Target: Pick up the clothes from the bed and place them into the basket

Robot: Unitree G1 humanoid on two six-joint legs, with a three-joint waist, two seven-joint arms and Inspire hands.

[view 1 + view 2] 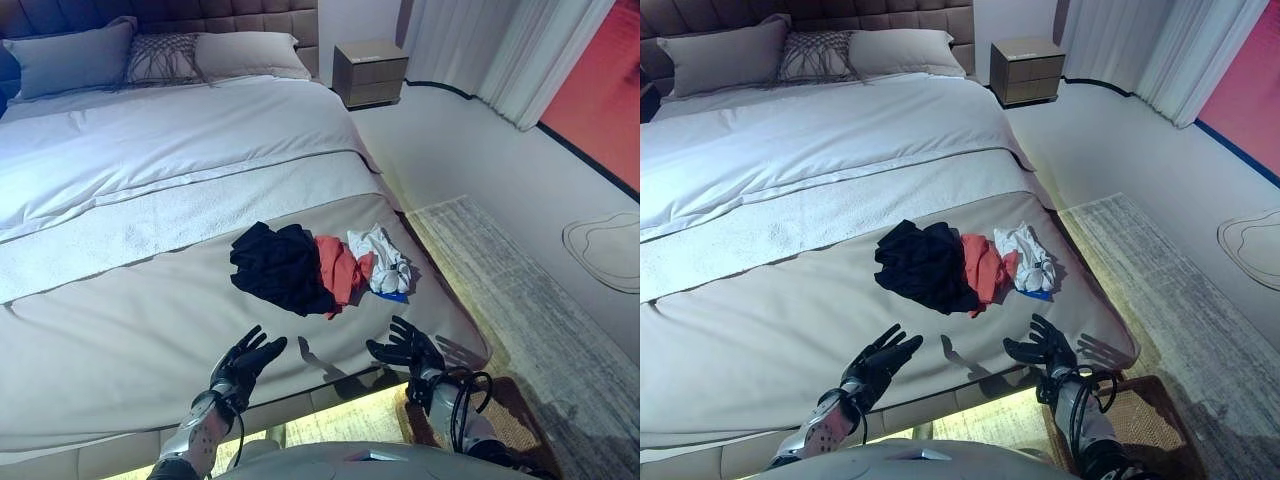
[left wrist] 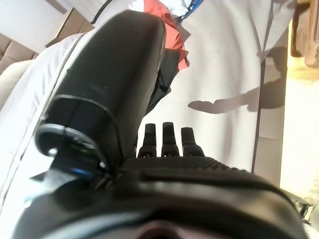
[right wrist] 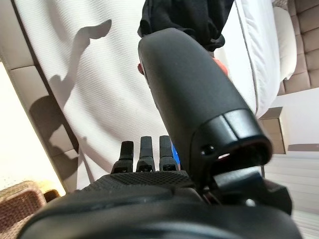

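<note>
A small heap of clothes lies on the bed's grey cover near its right edge: a black garment (image 1: 280, 265), a red one (image 1: 340, 268) beside it, and a white piece (image 1: 380, 258) with a bit of blue under it. My left hand (image 1: 243, 364) hovers open over the bed's near edge, short of the black garment, holding nothing. My right hand (image 1: 408, 347) is open too, at the bed's near right corner, just below the white piece. A woven basket (image 1: 1155, 420) shows partly on the floor behind my right arm.
The bed (image 1: 150, 200) has a white sheet and pillows (image 1: 70, 55) at its head. A bedside cabinet (image 1: 370, 72) stands at the far right, curtains (image 1: 500, 50) beyond. A grey rug (image 1: 540, 320) covers the floor right of the bed.
</note>
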